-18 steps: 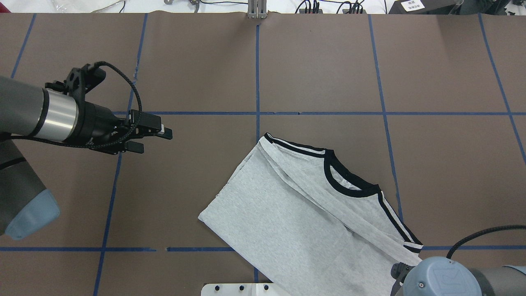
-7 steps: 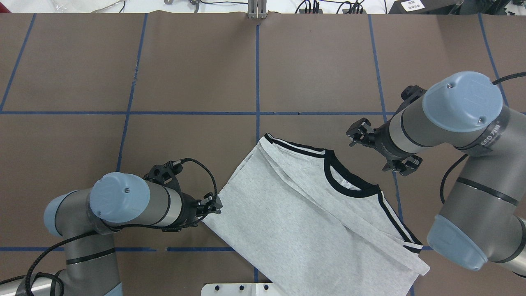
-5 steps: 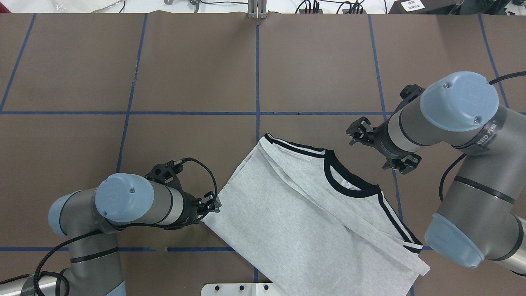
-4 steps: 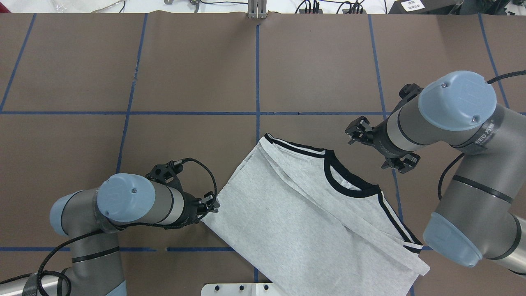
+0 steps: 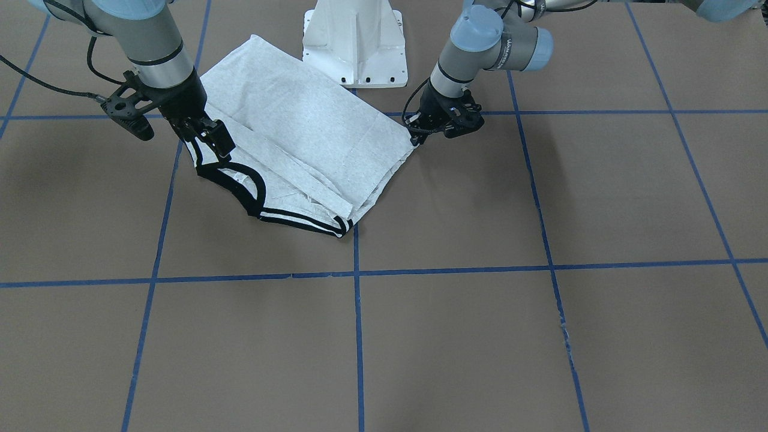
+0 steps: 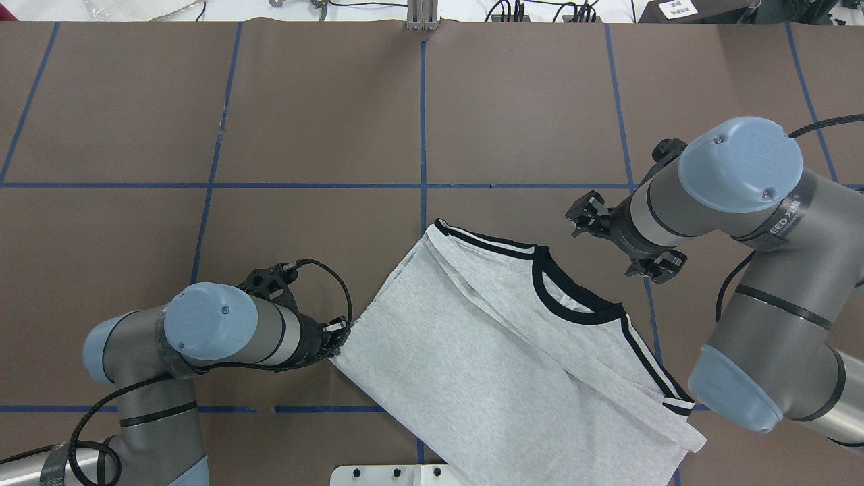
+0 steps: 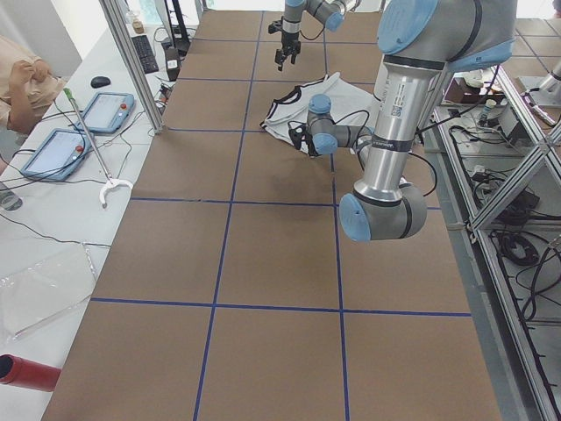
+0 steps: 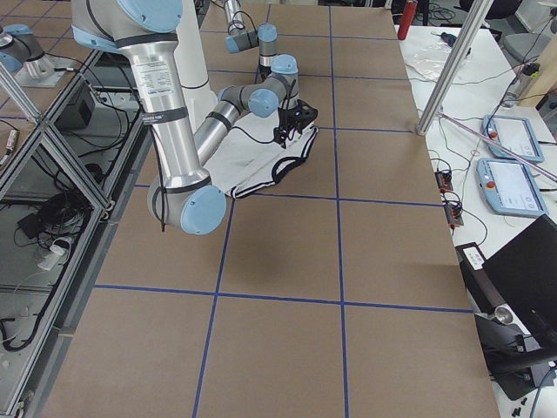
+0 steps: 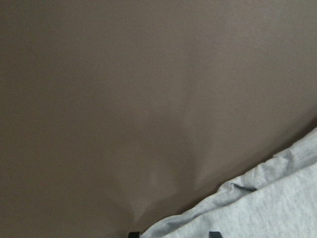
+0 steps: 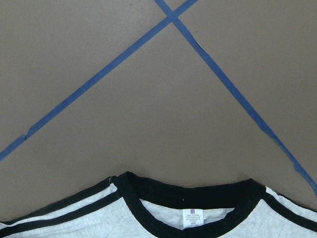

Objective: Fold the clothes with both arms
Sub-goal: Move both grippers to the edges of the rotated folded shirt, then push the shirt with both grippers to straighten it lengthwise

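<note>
Grey T-shirt, black collar, striped shoulders, folded flat on worktop. Long axis diagonal, collar pointing away from robot. Jaws apart on left claw and right claw.

On the table, the T-shirt lies between left claw and right claw.

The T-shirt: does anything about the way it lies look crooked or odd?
Yes. The T-shirt lies diagonally to the blue tape lines, not square with them. One side is folded in, and a hem corner sits at the left gripper.
</note>
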Robot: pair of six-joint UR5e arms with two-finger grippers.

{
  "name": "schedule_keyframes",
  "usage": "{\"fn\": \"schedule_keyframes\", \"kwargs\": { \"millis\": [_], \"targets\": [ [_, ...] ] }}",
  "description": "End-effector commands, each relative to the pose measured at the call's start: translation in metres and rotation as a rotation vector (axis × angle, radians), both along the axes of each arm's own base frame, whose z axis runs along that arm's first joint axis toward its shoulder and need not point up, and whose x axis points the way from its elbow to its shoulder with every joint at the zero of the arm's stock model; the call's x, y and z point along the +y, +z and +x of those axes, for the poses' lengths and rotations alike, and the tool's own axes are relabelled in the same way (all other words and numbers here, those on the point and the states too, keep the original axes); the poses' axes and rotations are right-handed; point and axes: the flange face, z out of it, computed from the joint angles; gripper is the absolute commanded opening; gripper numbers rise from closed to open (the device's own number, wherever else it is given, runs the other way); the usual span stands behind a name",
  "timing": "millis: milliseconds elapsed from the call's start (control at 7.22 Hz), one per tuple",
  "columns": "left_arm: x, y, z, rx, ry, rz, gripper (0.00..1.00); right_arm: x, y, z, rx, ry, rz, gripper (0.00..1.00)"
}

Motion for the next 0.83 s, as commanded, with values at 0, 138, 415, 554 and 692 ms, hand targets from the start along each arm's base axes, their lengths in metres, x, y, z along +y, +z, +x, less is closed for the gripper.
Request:
{"fn": "schedule_keyframes", "kwargs": {
  "millis": [0,138,415,554,692],
  "targets": [
    [-0.012,0.003,-0.009,-0.037,-0.021,-0.008,0.0,-0.003,-0.007,-0.005,-0.008,0.001,0.006,1.0],
    [-0.019,0.0,-0.014,-0.035,-0.02,0.016,0.0,-0.003,-0.007,-0.005,-0.007,0.001,0.005,1.0],
    [-0.068,0.002,-0.042,-0.052,-0.055,0.102,0.0,-0.004,-0.007,-0.004,-0.007,0.003,0.007,1.0],
    [-0.129,0.0,-0.063,-0.085,-0.104,0.178,0.0,-0.005,-0.018,-0.006,-0.025,0.004,0.019,1.0],
    [-0.2,0.0,-0.068,-0.123,-0.174,0.185,0.0,-0.006,-0.025,-0.006,-0.035,0.005,0.025,1.0]
  ]
}}
